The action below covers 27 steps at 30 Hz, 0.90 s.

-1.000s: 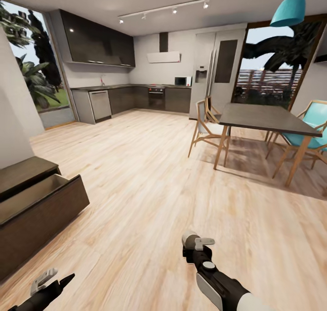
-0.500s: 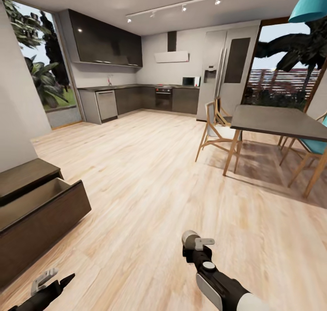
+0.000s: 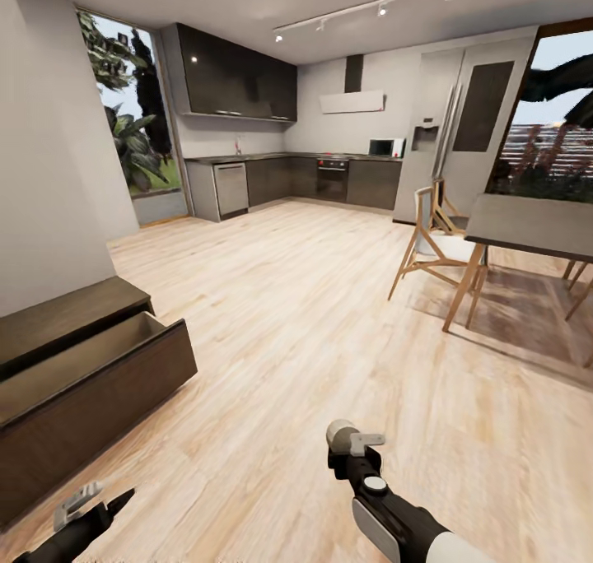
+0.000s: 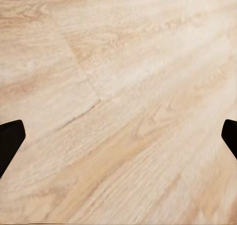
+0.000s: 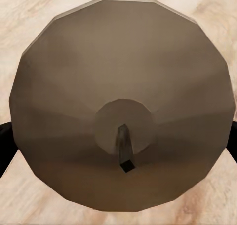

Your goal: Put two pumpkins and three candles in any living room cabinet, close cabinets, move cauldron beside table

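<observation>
- Head view: robot stood on the plank floor (image 3: 272, 316) of an open room, kitchen units along the far wall, a dining table (image 3: 535, 221) with wooden chairs at the right. The cabinet (image 3: 74, 382) sat low at the left, one drawer pulled out, its visible inside bare. Right end effector (image 3: 350, 444) was low in the middle with a grey-brown candle (image 3: 339, 435) at its tip; left end effector (image 3: 91, 505) hung near the floor, beside the cabinet front.
- Left wrist view: the fingers (image 4: 10, 141) were spread wide apart with nothing between them, bare floor beyond.
- Right wrist view: the candle (image 5: 121, 106) seen top-on, dark wick at centre, dark fingers (image 5: 5, 146) pressed at either flank — clamped on it.
- Progress, judged: one candle was in hand and not yet stowed; drawer left to shut. Pumpkins, other candles and cauldron not sighted, so their status could not be told.
</observation>
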{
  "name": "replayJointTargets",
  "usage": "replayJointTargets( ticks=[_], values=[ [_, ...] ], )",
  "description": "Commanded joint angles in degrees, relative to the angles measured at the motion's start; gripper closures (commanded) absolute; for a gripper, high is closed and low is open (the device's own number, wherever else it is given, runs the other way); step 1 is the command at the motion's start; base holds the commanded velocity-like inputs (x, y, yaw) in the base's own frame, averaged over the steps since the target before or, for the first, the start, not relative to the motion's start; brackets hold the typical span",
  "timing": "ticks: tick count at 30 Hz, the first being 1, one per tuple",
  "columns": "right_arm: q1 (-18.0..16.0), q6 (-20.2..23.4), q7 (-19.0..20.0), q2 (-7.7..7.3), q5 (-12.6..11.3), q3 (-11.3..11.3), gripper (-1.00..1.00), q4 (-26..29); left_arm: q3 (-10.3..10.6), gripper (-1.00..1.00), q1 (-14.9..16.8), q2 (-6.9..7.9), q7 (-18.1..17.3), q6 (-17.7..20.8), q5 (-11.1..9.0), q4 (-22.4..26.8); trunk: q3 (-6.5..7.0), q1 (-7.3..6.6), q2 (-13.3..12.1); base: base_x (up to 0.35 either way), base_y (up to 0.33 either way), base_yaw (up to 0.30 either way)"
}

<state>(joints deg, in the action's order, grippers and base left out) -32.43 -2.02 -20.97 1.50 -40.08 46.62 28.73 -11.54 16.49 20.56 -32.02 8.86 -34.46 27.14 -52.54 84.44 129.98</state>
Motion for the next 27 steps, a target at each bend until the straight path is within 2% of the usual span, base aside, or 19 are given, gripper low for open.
replayJointTargets(
  ticks=[1, 7, 11, 15, 23, 25, 27],
  values=[
    [-0.1, -0.2, -0.4, -0.03, -0.4, 0.5, 1.0, 0.0, -0.1, -1.0, 0.0, -0.04, -0.2, 0.7, -0.6, 0.2, -0.05, -0.01, 0.0, 0.001, 0.0, 0.275],
    [-0.1, -0.2, -0.4, -0.01, -0.4, 0.5, 1.0, 0.0, 0.0, -1.0, 0.2, -0.81, -0.2, 2.8, -0.7, 1.0, -0.05, -0.01, 0.0, 0.0, 0.0, 0.275],
    [-0.1, -0.2, -0.4, -0.01, -0.4, 0.5, 1.0, 0.0, 0.1, -1.0, 0.5, -1.08, -0.2, 4.9, -0.7, 1.1, 0.67, -0.89, -1.6, 0.0, 0.0, 0.275],
    [-0.1, -0.3, -0.4, -0.03, -0.4, 0.5, 1.0, 0.0, 0.1, -1.0, 0.5, -1.1, 0.1, 5.5, -0.6, 1.1, 1.39, -1.77, -3.2, 0.0, 0.0, 0.262],
    [-0.1, -1.6, -0.2, 0.04, -0.4, 0.7, 1.0, 0.1, 0.0, -1.0, 0.6, -1.13, 0.3, 5.6, -0.6, 1.1, 2.64, -3.53, -6.4, 0.0, 0.0, 0.085],
    [-0.1, -1.6, -0.3, 0.08, -0.4, 1.2, 1.0, 0.1, 0.0, -1.0, 0.6, -1.14, 0.3, 5.6, -0.6, 1.1, 2.86, -3.97, -7.2, 0.0, 0.0, 0.145],
    [-0.1, -1.6, -0.4, 0.3, -0.5, 2.6, 1.0, 0.1, 0.0, -1.0, 0.6, -1.14, 0.3, 5.6, -0.5, 1.1, 3.07, -4.4, -8.0, 0.0, 0.0, 0.157]
  ],
)
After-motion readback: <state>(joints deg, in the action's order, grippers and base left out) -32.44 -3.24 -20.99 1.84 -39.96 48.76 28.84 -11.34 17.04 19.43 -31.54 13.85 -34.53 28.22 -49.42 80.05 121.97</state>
